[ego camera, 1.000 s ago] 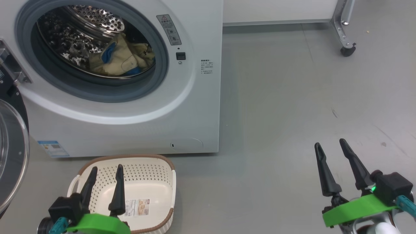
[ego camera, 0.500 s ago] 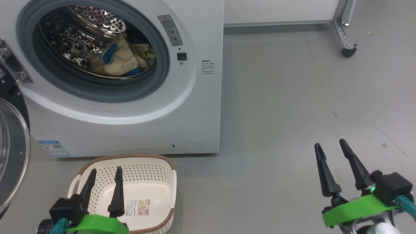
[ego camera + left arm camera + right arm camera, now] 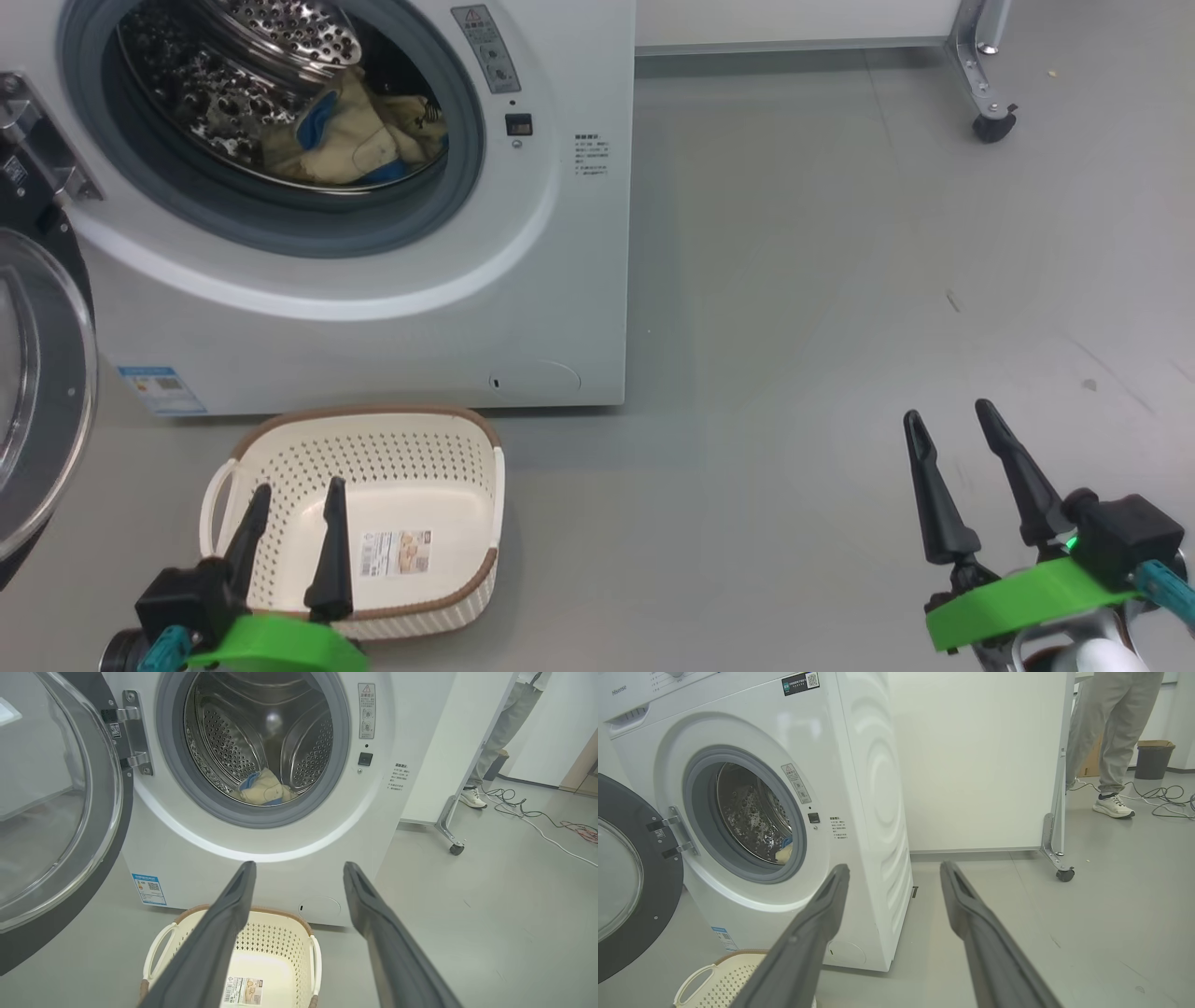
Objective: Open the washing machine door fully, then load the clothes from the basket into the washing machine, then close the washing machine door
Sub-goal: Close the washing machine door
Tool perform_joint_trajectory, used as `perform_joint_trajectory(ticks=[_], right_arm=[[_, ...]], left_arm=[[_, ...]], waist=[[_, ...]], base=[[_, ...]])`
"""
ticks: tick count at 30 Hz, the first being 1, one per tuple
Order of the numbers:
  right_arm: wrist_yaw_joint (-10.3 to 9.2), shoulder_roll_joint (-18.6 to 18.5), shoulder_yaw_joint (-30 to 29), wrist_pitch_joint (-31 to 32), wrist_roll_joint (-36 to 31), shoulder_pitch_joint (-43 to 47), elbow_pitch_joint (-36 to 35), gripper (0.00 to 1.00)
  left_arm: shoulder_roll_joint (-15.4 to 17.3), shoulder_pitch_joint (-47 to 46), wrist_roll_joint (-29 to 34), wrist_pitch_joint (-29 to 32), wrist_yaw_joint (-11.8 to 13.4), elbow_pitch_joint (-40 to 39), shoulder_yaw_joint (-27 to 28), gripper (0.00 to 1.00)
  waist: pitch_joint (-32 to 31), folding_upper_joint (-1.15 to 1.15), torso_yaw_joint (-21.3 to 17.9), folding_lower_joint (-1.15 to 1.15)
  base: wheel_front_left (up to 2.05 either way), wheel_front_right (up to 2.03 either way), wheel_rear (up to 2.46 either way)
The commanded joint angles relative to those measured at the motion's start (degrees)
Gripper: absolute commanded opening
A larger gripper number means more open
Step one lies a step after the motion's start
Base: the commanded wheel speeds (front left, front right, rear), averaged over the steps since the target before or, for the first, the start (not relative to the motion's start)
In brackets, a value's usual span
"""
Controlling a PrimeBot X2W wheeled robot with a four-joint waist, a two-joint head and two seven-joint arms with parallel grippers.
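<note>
Left fingers (image 3: 329, 551) are spread apart, nothing in them. Off to their left the one washing machine door (image 3: 37, 392) hangs wide open. Right under them is the single basket (image 3: 373, 453), empty. Ahead, the washing machine (image 3: 373, 345) has one bundle of the clothes (image 3: 359, 145) in its drum. Right fingers (image 3: 934, 495) are spread too, empty, with bare floor (image 3: 794, 327) all round.

Loaded, door open.
We see clothes (image 3: 355, 140) in the washing machine (image 3: 373, 327) upper left, washing machine door (image 3: 42, 401) wide open left, basket (image 3: 364, 411) empty lower left.
</note>
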Motion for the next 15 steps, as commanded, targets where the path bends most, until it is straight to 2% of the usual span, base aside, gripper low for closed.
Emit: perform_joint_trajectory(ticks=[1, 4, 8, 15], right_arm=[[-0.16, -0.4, 1.0, -0.6, 0.0, -2.2, -1.6, 1.0], [-0.16, -0.4, 1.0, -0.6, 0.1, -2.3, -1.6, 1.0], [-0.16, -0.4, 1.1, -0.6, 0.1, -2.3, -1.4, 1.0], [-0.16, -0.4, 1.1, -0.6, 0.1, -2.5, -1.4, 1.0]], left_arm=[[0.8, -2.1, -0.2, -0.8, 0.5, -1.7, 2.3, 1.0], [0.6, -2.3, -0.3, -0.8, 0.6, -2.7, 3.0, 1.0], [0.7, -2.0, 0.5, -0.8, 1.9, -2.4, 3.6, 1.0], [0.7, -1.9, 0.7, -0.8, 2.1, -2.3, 3.7, 1.0]], waist=[[0.0, 0.0, 0.0, -0.01], [0.2, 0.0, 0.0, -0.01], [0.3, 0.0, 0.0, -0.01], [0.8, 0.0, 0.0, -0.01]], base=[[-2.16, 2.1, 0.06], [-2.16, 2.03, 0.12], [-1.68, 1.67, 0.01], [-0.93, 0.93, 0.0]])
